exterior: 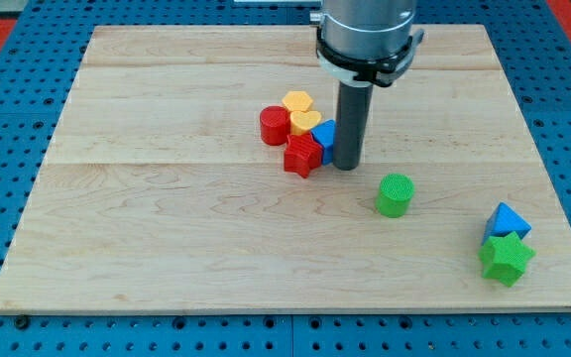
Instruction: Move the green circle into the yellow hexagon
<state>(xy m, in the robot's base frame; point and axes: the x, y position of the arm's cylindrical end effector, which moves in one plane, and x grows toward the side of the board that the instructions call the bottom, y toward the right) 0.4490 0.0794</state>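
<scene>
The green circle stands alone on the wooden board, right of centre. The yellow hexagon is at the top of a tight cluster near the board's middle, with a yellow heart, a red circle, a red star and a blue block whose shape is partly hidden by the rod. My tip rests against the right side of the blue block, up and to the left of the green circle, about a block's width away from it.
A blue triangle and a green star sit touching near the board's bottom right edge. Blue pegboard surrounds the board on all sides.
</scene>
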